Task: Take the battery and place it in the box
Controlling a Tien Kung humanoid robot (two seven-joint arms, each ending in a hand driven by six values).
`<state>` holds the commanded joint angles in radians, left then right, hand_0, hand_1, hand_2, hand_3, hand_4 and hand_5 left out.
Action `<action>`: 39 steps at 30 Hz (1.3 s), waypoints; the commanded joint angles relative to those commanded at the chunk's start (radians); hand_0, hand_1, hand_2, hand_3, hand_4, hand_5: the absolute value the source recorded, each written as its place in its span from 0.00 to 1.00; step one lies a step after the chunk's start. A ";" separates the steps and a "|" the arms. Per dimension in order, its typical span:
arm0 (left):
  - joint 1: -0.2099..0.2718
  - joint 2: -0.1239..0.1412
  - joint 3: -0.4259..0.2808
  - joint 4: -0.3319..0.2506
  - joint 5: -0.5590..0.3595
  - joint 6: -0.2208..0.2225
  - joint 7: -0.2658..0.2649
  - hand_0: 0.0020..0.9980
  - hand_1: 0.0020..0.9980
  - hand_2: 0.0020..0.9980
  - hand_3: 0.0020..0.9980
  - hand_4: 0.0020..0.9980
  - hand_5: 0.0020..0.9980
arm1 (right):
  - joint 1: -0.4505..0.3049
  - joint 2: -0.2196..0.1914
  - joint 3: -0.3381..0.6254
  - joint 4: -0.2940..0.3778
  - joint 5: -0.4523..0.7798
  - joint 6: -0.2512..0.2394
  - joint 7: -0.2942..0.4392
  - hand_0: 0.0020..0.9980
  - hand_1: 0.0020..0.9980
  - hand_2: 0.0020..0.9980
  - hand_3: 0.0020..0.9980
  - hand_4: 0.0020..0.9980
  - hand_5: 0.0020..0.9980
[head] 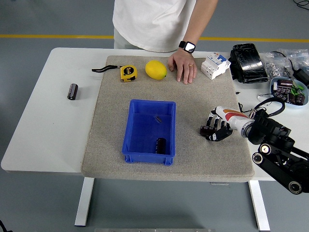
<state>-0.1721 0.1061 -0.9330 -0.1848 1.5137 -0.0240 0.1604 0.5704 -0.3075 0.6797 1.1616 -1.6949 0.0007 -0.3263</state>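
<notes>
A black cylindrical battery lies inside the blue box, near its front wall. A second black battery rests on the bare white table at the far left. My right hand hovers low over the grey mat to the right of the box, fingers closed around another black battery. The left arm is out of view.
A person stands at the far side, one hand flat on the mat. A yellow tape measure, a lemon and a white circuit breaker lie along the far edge. A black pouch and a parts tray sit at right.
</notes>
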 joint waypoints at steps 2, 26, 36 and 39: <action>0.000 0.000 0.000 0.000 0.000 0.000 0.000 0.61 0.59 0.65 0.72 0.72 0.71 | -0.001 -0.001 0.003 -0.003 0.015 0.003 -0.002 0.25 0.24 0.30 0.47 0.89 0.06; 0.001 -0.003 0.008 -0.001 -0.010 -0.001 0.001 0.61 0.59 0.65 0.72 0.72 0.71 | -0.021 -0.007 0.099 -0.027 0.328 0.055 -0.042 0.26 0.23 0.31 0.47 0.90 0.04; 0.000 -0.002 0.010 -0.001 -0.009 -0.002 0.001 0.61 0.59 0.65 0.72 0.72 0.71 | -0.027 -0.006 0.108 -0.023 0.388 0.067 -0.053 0.26 0.24 0.31 0.46 0.91 0.03; 0.001 -0.002 0.008 -0.002 -0.006 -0.003 0.002 0.61 0.59 0.65 0.72 0.72 0.71 | -0.028 -0.006 0.109 -0.019 0.414 0.074 -0.052 0.26 0.24 0.31 0.46 0.91 0.03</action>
<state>-0.1712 0.1041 -0.9254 -0.1866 1.5082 -0.0271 0.1623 0.5428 -0.3139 0.7888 1.1425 -1.2813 0.0751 -0.3780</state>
